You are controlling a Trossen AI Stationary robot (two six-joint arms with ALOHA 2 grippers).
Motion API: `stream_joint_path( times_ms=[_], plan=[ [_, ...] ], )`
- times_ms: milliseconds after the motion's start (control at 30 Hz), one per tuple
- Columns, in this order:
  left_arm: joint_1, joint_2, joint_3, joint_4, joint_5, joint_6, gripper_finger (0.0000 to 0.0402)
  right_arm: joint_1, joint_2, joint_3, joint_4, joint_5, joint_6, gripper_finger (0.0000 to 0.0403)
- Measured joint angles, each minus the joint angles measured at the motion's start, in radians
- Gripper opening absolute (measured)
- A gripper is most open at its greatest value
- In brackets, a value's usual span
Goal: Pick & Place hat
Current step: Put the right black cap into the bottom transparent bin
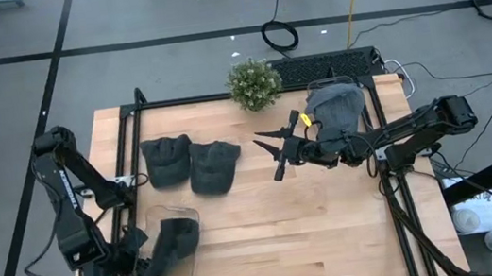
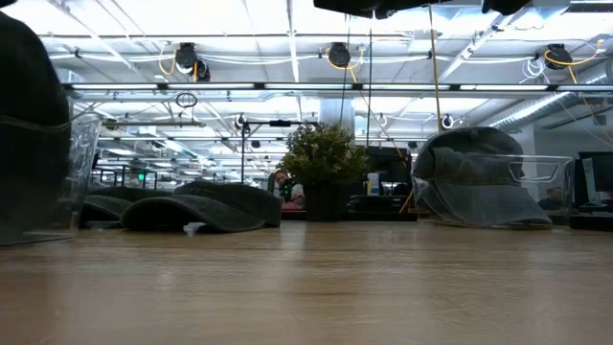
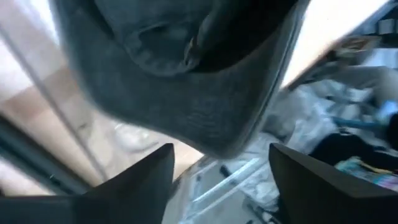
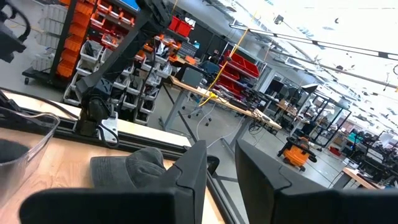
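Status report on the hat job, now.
Left gripper open at hat in near-left clear bin. Right gripper open, mid-table, empty. Two hats loose on table, another in far-right bin. Nothing blocking.

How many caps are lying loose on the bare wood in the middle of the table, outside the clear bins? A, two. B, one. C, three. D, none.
A: the high view shows two dark caps side by side on the table, while the others sit in clear bins.
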Motion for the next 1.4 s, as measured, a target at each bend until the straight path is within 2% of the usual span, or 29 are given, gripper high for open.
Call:
stream_joint_path(
  times_ms=[267, 400, 567, 700, 833, 900, 1033, 1167, 1400],
  plan=[
    [-0.003, -0.106, 0.0, -0.004, -0.192, 0.155, 0.0316, 0.0, 0.0, 0.0, -0.061, -0.005, 0.052, 0.0075],
    [-0.002, -0.121, 0.0, -0.003, -0.279, 0.25, 0.0325, 0.0, 0.0, 0.0, -0.114, -0.113, 0.07, 0.0075],
    [0.041, -0.105, 0.0, -0.009, -0.297, 0.293, 0.0323, 0.0, 0.0, 0.0, -0.119, -0.146, 0.071, 0.0075],
    [0.131, -0.102, 0.0, -0.013, -0.235, 0.273, 0.0322, 0.0, 0.0, 0.0, -0.112, -0.142, 0.069, 0.0075],
    [0.225, -0.091, 0.0, -0.012, -0.18, 0.353, 0.0322, 0.0, 0.0, 0.0, -0.113, -0.142, 0.068, 0.0075],
    [0.273, -0.084, 0.0, -0.006, -0.139, 0.438, 0.0322, 0.0, 0.0, 0.0, -0.113, -0.142, 0.068, 0.0075],
    [0.351, -0.064, 0.0, 0.031, -0.063, 0.718, 0.0322, 0.0, 0.0, 0.0, -0.113, -0.142, 0.067, 0.0075],
    [0.421, -0.049, 0.0, 0.084, 0.006, 0.933, 0.0321, 0.0, 0.0, 0.0, -0.123, -0.142, 0.059, 0.0075],
    [0.581, -0.04, 0.0, 0.072, 0.246, 1.15, 0.0321, 0.0, 0.0, 0.0, -0.121, -0.143, 0.057, 0.0075]
  ],
)
